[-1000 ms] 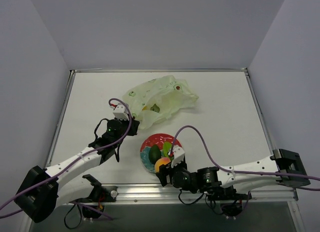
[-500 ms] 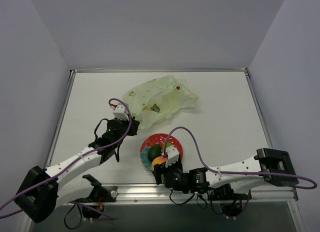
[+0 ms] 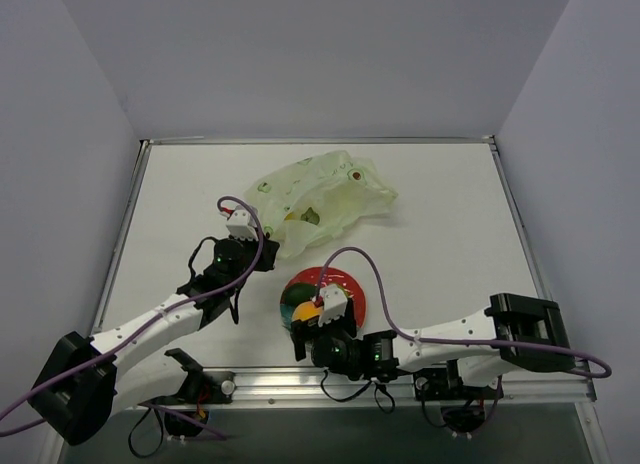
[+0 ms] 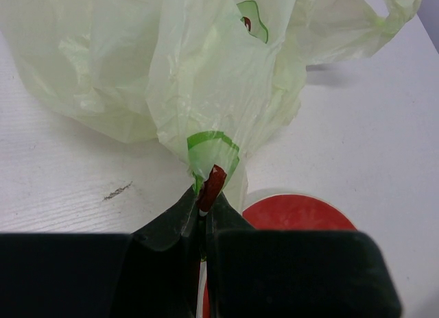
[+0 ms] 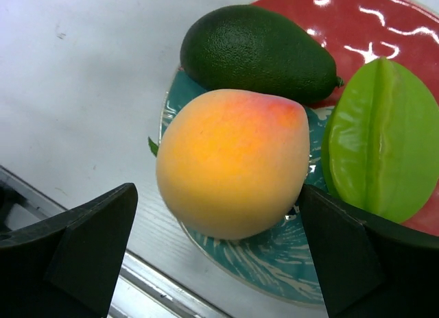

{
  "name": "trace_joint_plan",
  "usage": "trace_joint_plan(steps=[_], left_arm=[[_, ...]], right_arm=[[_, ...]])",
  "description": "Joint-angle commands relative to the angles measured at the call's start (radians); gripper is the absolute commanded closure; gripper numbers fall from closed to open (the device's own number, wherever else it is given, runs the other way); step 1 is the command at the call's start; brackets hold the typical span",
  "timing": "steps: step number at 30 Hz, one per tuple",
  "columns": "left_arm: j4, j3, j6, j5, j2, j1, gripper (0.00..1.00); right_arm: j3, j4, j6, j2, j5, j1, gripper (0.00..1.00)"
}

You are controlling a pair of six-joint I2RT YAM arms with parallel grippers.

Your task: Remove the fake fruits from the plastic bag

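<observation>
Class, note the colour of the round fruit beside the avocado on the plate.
The peach is yellow-orange with a reddish blush; right wrist view.

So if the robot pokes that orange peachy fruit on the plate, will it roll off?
Probably a little: the peachy fruit is rounded, so it may roll. The dark green fruit and light green fruit lie close beside it and might stop it. It sits near the plate edge, though.

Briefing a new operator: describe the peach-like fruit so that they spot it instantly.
On the table, find the red-and-teal plate near the front edge. Three fruits lie on it. Yours is the round yellow-orange one with a pink blush, beside the dark green avocado and the ridged light green fruit.
</observation>
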Motion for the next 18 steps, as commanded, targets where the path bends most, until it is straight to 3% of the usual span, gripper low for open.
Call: trace_joint_plan(steps=[1,6,8,10,11,14,18], left_arm=[[0.012,0.025,0.009,0.002,-0.025,0.011,0.98],[0.012,0.021,0.009,0.002,-0.025,0.010,0.98],[0.010,0.021,0.009,-0.004,-0.031,0.010,0.98],[0.009,0.020,0.012,-0.013,-0.033,0.011,0.98],[0.007,0.018,0.012,-0.018,-0.034,0.011,0.98],[0.007,0.015,0.012,-0.030,-0.034,0.011,0.98],[-0.014,0.011,-0.007,-0.085,-0.036,0.011,0.98]], right_arm=[[0.035,-0.081,0.012,-0.102,0.078,0.015,0.00],[0.008,-0.141,-0.025,-0.294,0.098,0.011,0.01],[0.002,-0.137,-0.085,-0.377,0.074,-0.044,0.07],[0.012,-0.123,-0.163,-0.406,-0.033,-0.124,0.49],[0.023,-0.118,-0.188,-0.403,-0.070,-0.225,0.74],[0.083,-0.051,-0.287,-0.323,-0.242,-0.445,0.95],[0.202,0.089,-0.366,-0.056,-0.417,-0.613,0.99]])
